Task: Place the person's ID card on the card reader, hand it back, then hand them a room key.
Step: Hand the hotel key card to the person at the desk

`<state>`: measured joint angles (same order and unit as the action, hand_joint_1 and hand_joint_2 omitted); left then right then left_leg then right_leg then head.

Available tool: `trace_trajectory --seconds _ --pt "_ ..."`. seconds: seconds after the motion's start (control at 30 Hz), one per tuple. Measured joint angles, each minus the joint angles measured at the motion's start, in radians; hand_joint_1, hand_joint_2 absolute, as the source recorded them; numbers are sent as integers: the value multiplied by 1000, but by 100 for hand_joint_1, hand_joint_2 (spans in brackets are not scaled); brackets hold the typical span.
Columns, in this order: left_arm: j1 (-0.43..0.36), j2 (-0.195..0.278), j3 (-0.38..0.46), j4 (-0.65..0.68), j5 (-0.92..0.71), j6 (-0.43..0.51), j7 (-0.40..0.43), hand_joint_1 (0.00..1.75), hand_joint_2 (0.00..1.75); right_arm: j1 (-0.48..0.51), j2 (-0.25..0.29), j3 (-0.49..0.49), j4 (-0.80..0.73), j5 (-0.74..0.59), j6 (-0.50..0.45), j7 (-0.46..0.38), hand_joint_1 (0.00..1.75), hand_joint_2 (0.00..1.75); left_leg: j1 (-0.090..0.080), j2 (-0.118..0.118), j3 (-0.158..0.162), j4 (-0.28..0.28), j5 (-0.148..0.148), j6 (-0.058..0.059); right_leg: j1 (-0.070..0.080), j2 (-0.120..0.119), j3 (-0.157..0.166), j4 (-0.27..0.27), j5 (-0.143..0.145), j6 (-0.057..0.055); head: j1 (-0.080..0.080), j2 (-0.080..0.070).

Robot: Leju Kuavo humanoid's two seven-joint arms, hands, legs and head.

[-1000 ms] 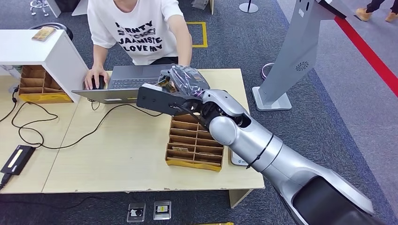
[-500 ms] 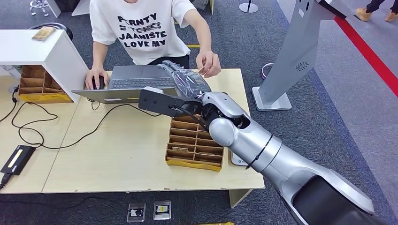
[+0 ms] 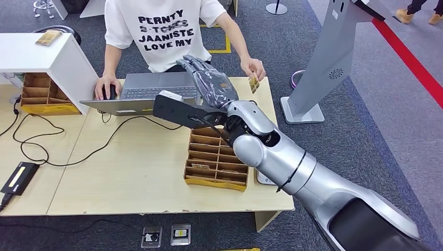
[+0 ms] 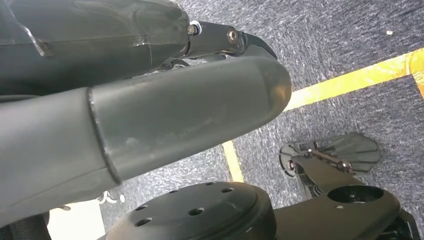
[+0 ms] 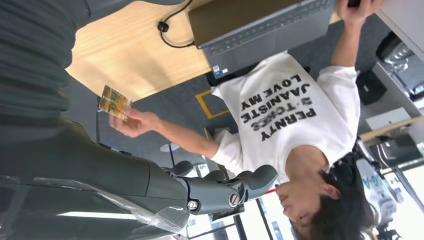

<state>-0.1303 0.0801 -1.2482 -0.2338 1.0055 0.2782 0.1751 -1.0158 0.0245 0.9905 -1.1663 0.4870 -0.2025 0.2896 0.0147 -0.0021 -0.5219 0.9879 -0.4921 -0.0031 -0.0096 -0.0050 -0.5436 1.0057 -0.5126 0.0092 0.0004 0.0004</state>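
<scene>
The silver right arm rises from the lower right of the head view and hides part of the brown divided tray at centre. The right hand, wrapped in clear film, reaches above the laptop with fingers stretched out, apart and empty. Further up, right of centre, the person's hand pinches the card; its print is too small to read. The left hand is a close blur; I cannot tell how its fingers lie.
</scene>
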Motion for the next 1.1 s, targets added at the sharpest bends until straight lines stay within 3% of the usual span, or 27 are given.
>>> trace_trajectory --seconds 0.2,0.4,0.67,1.1 --pt "3 -1 0 0 25 12 0 0 0 96 -43 -30 -157 84 -102 32 0 175 0 0 0 0 0 0 0 0 0 0 0 0 0 0" --pt "6 -2 0 0 32 14 0 0 0 231 -100 -76 -321 219 -124 77 0 175 0 1 0 0 0 0 0 0 0 -1 0 0 0 0" --pt "10 -4 1 0 39 13 1 0 0 355 -163 -128 -444 334 -113 126 0 175 0 1 1 0 0 0 0 0 1 -1 0 0 0 0" --pt "11 -6 3 0 31 13 1 0 0 547 -251 -182 -613 548 -11 198 0 175 0 3 1 0 -1 0 0 2 0 -1 0 0 0 0"
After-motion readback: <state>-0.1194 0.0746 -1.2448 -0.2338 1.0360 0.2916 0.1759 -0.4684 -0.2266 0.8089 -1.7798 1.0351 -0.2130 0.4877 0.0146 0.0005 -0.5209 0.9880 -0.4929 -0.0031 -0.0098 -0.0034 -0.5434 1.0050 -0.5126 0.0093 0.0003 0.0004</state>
